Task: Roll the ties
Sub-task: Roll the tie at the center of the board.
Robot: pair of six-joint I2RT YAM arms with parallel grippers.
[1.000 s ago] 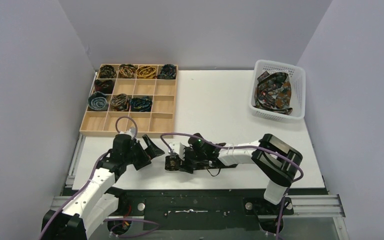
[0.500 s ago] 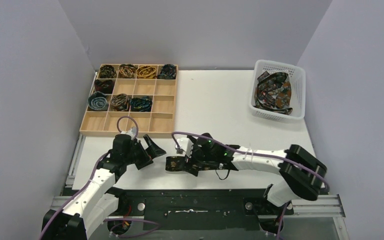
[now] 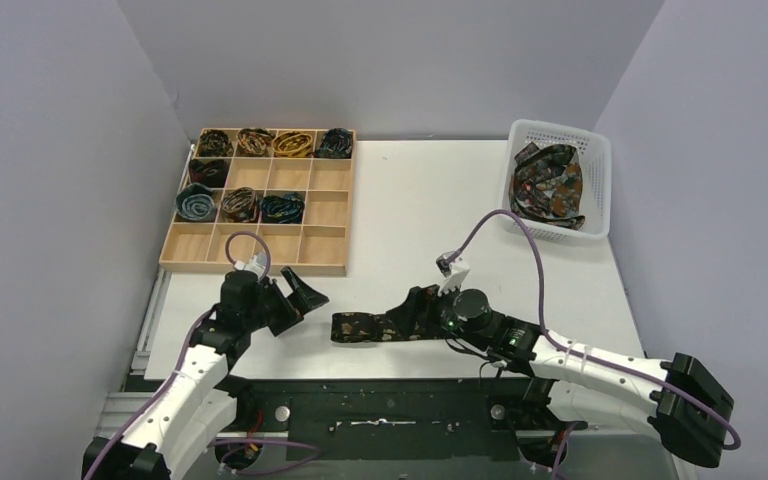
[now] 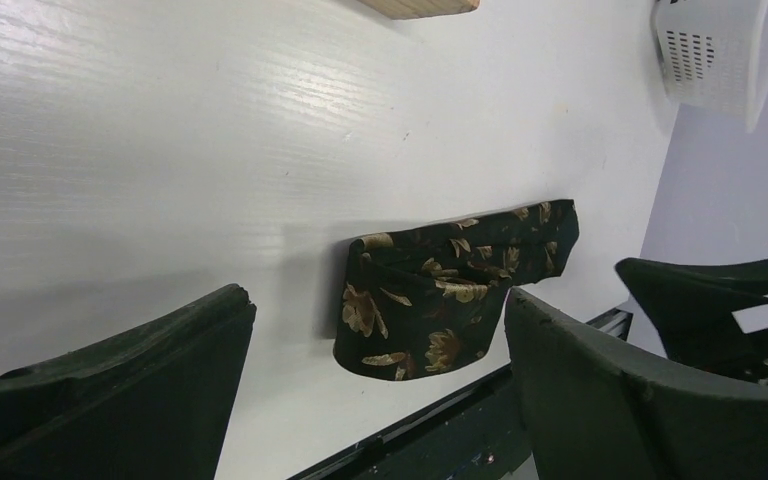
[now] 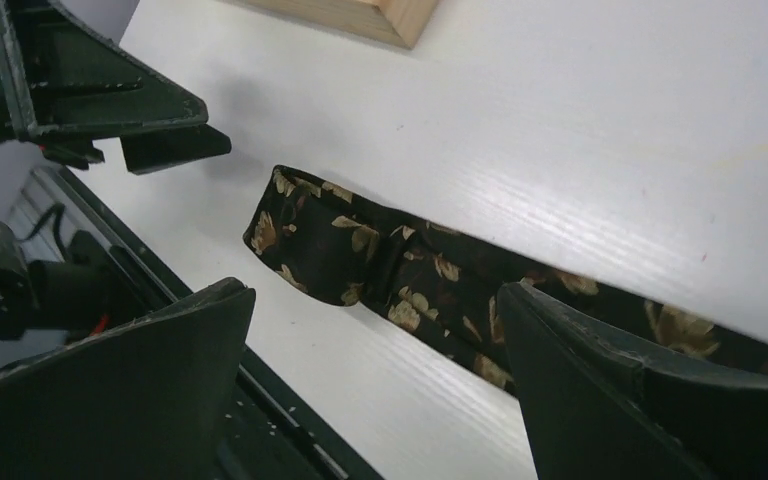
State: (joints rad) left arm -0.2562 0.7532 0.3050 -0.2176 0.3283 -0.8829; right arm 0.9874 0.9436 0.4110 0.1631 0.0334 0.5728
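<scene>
One dark tie with a gold floral print (image 3: 365, 327) lies as a short folded strip near the table's front edge; it is not coiled. In the left wrist view its rounded folded end (image 4: 430, 310) faces me. My left gripper (image 3: 298, 303) hovers just left of that end, open and empty (image 4: 375, 305). At the strip's right part sits my right gripper (image 3: 412, 312), open, its fingers either side of the tie (image 5: 360, 250) without pinching it (image 5: 370, 295). Several rolled ties (image 3: 260, 207) fill compartments of the wooden tray (image 3: 325, 235).
A white basket (image 3: 600, 165) at the back right holds a loose heap of ties (image 3: 548, 185). The wooden tray stands at the back left, its front row of compartments bare. The table's dark front rail (image 3: 390, 385) runs right below the tie.
My right gripper opened and let go of the tie, then drew back to the right as its arm swung low. The tie stayed a flat strip. The left arm barely moved.
</scene>
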